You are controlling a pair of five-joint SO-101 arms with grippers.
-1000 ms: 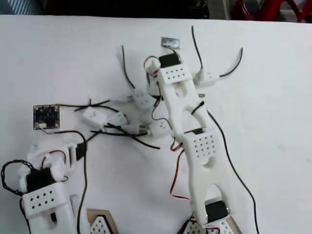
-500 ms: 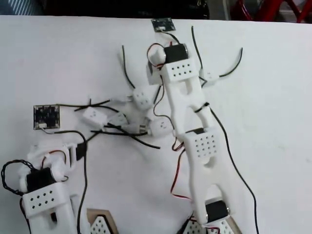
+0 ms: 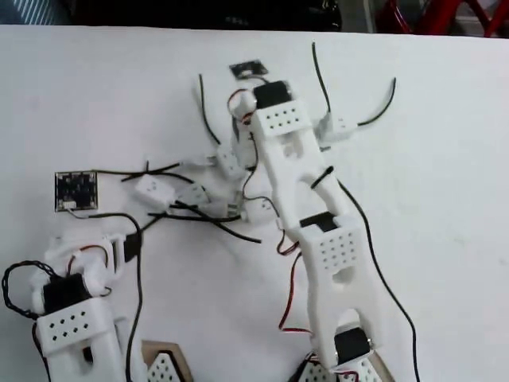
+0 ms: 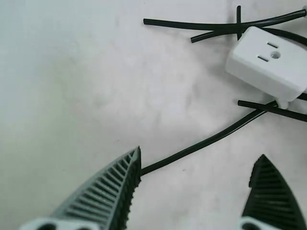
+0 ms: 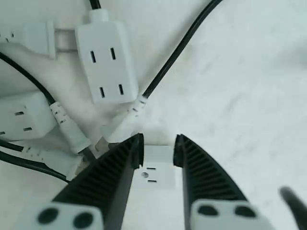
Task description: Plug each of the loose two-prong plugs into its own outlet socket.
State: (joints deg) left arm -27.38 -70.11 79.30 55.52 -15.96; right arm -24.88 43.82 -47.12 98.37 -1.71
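Note:
My right gripper (image 5: 159, 139) is shut on a small white outlet socket (image 5: 156, 173) whose slots face up between the black fingers. Just beyond it lies a white double socket (image 5: 106, 67) with a white plug (image 5: 33, 36) at its side, and another white socket (image 5: 21, 117). In the high view the right arm (image 3: 290, 159) stretches over the cluster of white plugs and sockets (image 3: 191, 193) at mid table. My left gripper (image 4: 200, 153) stands open above bare table, with a white three-hole socket (image 4: 266, 60) some way beyond its tips. The left arm (image 3: 75, 310) sits at the near left.
Black cables (image 3: 203, 219) cross among the white parts. A further white plug with black leads (image 3: 334, 126) lies behind the right arm. A small dark circuit board (image 3: 75, 191) rests at the left. A black cable (image 4: 206, 141) runs between the left fingers.
The right arm's wrist swung toward the far edge, then came back and further left, nudging the white socket under it slightly. The left arm has not moved.

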